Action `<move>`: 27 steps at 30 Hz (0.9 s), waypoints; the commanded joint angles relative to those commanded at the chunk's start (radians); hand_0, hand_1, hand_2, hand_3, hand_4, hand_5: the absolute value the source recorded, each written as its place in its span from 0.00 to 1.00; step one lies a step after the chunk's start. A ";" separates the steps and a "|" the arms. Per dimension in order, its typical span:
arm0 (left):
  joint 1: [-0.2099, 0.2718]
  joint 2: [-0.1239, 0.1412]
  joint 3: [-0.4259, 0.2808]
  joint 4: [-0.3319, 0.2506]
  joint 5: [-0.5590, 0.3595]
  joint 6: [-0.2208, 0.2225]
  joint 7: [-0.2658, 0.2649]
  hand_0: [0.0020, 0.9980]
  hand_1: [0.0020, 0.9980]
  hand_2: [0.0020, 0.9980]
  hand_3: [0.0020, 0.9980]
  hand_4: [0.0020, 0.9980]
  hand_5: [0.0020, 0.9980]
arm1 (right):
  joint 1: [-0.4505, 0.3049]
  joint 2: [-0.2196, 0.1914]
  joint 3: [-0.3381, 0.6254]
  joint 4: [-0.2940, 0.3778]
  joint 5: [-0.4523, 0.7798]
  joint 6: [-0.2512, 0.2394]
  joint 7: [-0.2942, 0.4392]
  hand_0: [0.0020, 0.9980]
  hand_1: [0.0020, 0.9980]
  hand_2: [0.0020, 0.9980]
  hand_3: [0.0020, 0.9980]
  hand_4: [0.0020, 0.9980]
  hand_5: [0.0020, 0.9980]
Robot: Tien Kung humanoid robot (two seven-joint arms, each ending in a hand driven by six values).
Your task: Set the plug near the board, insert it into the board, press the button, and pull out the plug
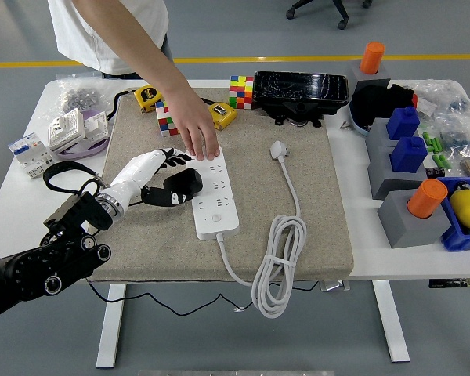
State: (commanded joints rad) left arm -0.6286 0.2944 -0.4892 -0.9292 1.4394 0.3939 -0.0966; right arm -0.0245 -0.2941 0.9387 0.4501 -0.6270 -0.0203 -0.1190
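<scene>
left hand (172, 182) opens its fingers around a black adapter, beside the board (212, 193) a person's hand (196, 135) steadies; plug (278, 149) lies right, next needs grasping.

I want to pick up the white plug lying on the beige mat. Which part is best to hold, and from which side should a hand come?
Grip the white plug by the sides of its rounded body, coming from above. It lies flat on the beige mat, and its white cable trails toward the near edge, so a hand from above stays clear of it.
</scene>
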 joint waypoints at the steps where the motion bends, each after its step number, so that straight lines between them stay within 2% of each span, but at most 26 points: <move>1: 0.002 0.001 -0.003 -0.003 0.001 0.000 0.000 0.68 0.74 0.77 0.79 1.00 0.15 | 0.000 0.000 0.000 0.000 0.000 0.000 0.000 0.68 0.69 0.70 0.60 0.94 0.53; 2: 0.004 0.001 -0.007 -0.005 0.002 -0.001 0.001 0.69 0.75 0.77 0.79 1.00 0.19 | 0.000 -0.001 -0.001 0.000 0.000 0.000 0.000 0.68 0.69 0.70 0.60 0.94 0.53; 7: 0.020 0.008 -0.039 -0.038 0.009 -0.002 0.003 0.69 0.75 0.77 0.79 1.00 0.19 | -0.001 0.001 -0.005 -0.003 0.001 0.001 -0.001 0.68 0.69 0.70 0.60 0.94 0.53; 8: 0.029 0.010 -0.055 -0.051 0.013 -0.001 0.001 0.68 0.75 0.77 0.79 1.00 0.21 | 0.000 0.002 -0.008 -0.003 0.001 0.001 -0.001 0.68 0.69 0.70 0.60 0.94 0.53; 13: 0.074 0.015 -0.142 -0.107 0.030 0.012 -0.006 0.68 0.75 0.77 0.79 1.00 0.21 | 0.009 0.001 -0.019 -0.001 0.000 0.001 -0.001 0.68 0.69 0.70 0.60 0.94 0.53; 14: 0.082 0.016 -0.158 -0.116 0.032 0.014 -0.007 0.68 0.74 0.76 0.78 1.00 0.25 | 0.011 0.000 -0.022 -0.001 0.000 0.000 0.000 0.68 0.69 0.70 0.60 0.94 0.53; 19: 0.139 0.026 -0.261 -0.184 0.048 0.021 -0.012 0.68 0.74 0.76 0.78 1.00 0.25 | 0.017 -0.009 -0.029 0.012 -0.006 -0.001 0.000 0.68 0.69 0.70 0.60 0.94 0.53; 25: 0.177 0.023 -0.345 -0.219 0.049 0.022 -0.013 0.68 0.74 0.76 0.78 1.00 0.27 | 0.016 -0.007 -0.033 0.005 -0.002 0.000 -0.002 0.68 0.69 0.70 0.60 0.94 0.53; 27: 0.192 0.022 -0.372 -0.229 0.045 0.024 -0.015 0.68 0.74 0.76 0.77 1.00 0.31 | 0.018 -0.007 -0.035 0.005 -0.002 0.001 -0.002 0.68 0.69 0.70 0.60 0.94 0.53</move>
State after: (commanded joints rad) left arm -0.4366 0.3162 -0.8617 -1.1582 1.4848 0.4178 -0.1118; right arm -0.0068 -0.3016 0.9034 0.4548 -0.6286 -0.0197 -0.1209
